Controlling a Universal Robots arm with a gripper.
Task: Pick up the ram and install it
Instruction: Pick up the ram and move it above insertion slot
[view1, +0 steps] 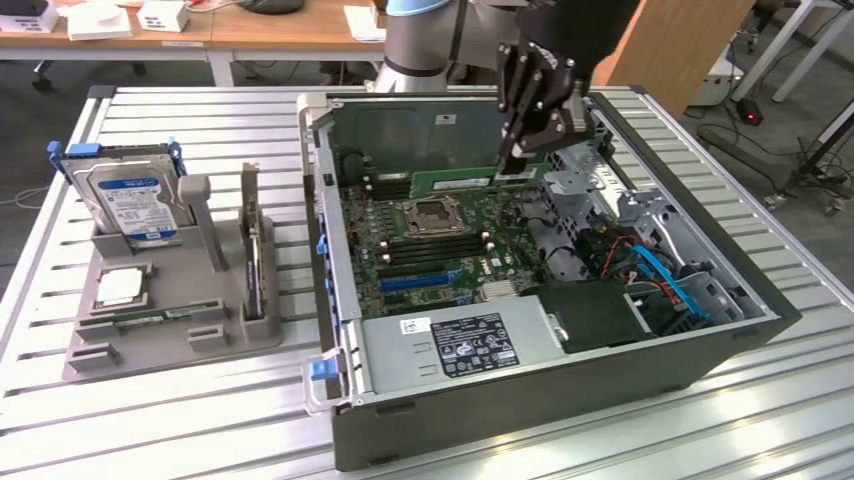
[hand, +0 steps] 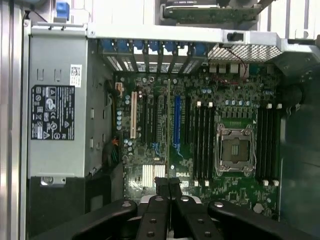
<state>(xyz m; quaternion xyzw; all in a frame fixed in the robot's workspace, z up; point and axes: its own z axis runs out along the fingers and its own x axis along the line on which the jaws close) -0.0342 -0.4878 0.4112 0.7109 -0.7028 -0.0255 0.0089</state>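
We see the gripper (view1: 515, 170), its fingers clamped on the ram (view1: 467, 184), holding this green stick above the motherboard (view1: 441, 255) inside the open computer case (view1: 534, 400).

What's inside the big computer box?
A green motherboard, a grey power supply and blue cables. The fingers hold the ram over the motherboard. Anything under the power supply is covered.

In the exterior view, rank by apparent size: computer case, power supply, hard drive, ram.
1. computer case
2. power supply
3. hard drive
4. ram
The gripper covers part of the ram, so its last place is less sure.
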